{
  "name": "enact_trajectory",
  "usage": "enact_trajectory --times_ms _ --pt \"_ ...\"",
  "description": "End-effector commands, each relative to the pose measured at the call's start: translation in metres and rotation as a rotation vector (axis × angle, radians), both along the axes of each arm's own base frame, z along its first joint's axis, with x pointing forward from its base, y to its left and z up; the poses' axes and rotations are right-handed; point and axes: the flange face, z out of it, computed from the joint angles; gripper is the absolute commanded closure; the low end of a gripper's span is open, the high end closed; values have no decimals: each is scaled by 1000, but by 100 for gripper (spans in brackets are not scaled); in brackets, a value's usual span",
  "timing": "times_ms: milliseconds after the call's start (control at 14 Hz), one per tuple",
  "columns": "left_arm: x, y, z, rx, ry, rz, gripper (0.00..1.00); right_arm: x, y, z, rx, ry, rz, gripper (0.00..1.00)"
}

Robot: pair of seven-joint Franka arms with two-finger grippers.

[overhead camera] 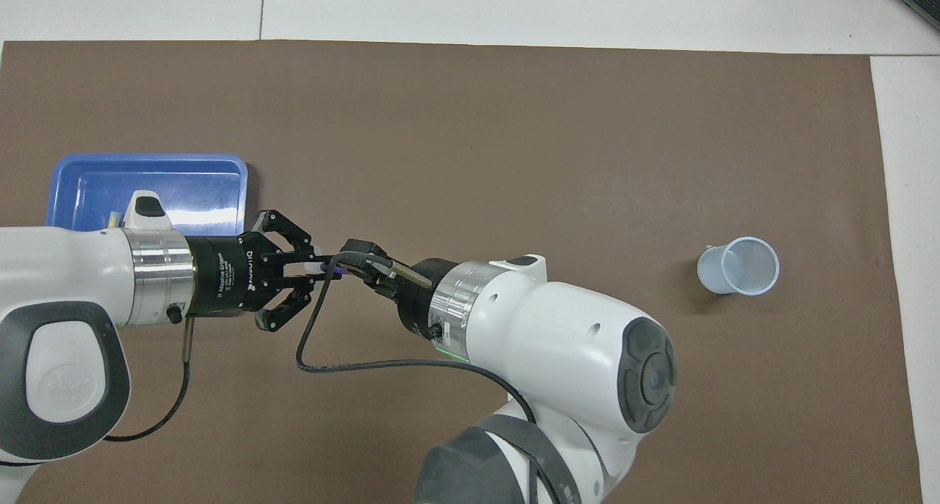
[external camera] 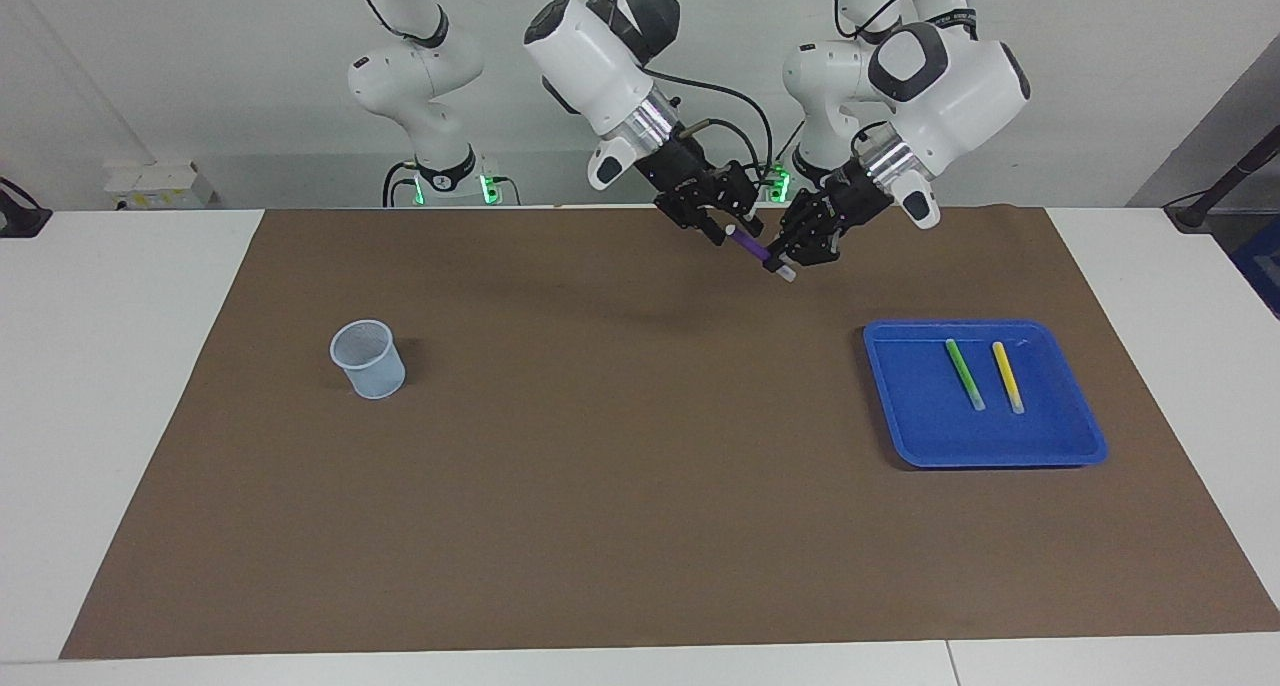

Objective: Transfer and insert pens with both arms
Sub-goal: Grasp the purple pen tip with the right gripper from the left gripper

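Observation:
The purple pen (external camera: pixel 755 247) hangs slanted above the brown mat, over the strip between the blue tray and the robots. My left gripper (external camera: pixel 778 259) is shut on it near its pale cap end. My right gripper (external camera: pixel 737 228) is open, with its fingers on either side of the pen's other end. In the overhead view only a sliver of the purple pen (overhead camera: pixel 336 269) shows between the left gripper (overhead camera: pixel 323 267) and the right wrist. The green pen (external camera: pixel 964 372) and the yellow pen (external camera: pixel 1007 376) lie side by side in the blue tray (external camera: pixel 1000 459).
A pale translucent cup (external camera: pixel 369 359) stands upright on the mat toward the right arm's end of the table, also seen as the cup (overhead camera: pixel 738 266) from overhead. The right arm's black cable (overhead camera: pixel 308 350) loops below the two grippers. The left arm covers part of the tray (overhead camera: pixel 147 159).

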Motion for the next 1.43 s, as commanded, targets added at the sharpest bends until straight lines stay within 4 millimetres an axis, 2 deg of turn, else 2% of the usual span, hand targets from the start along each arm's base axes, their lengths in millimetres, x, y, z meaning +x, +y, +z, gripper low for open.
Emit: enact_trajectory --times_ms 0,215,429,572,1073,1217,1360 --pt "-8 0 0 -13 2 28 100 4 5 0 25 5 -13 37" --pt "-8 0 0 -15 2 31 100 5 4 -1 23 4 -13 53" --pt "-8 0 0 -16 8 38 100 5 4 -1 23 4 -13 79" --pt "-8 0 0 -16 8 38 100 5 4 -1 25 5 -14 100" --pt "-8 -2 1 -14 3 34 100 8 1 -2 26 10 -23 100" --pt "-7 -2 1 -7 -23 58 56 8 1 -1 27 6 -21 100" --pt "-12 -4 -2 1 -37 70 36 11 -1 2 32 7 -30 100"
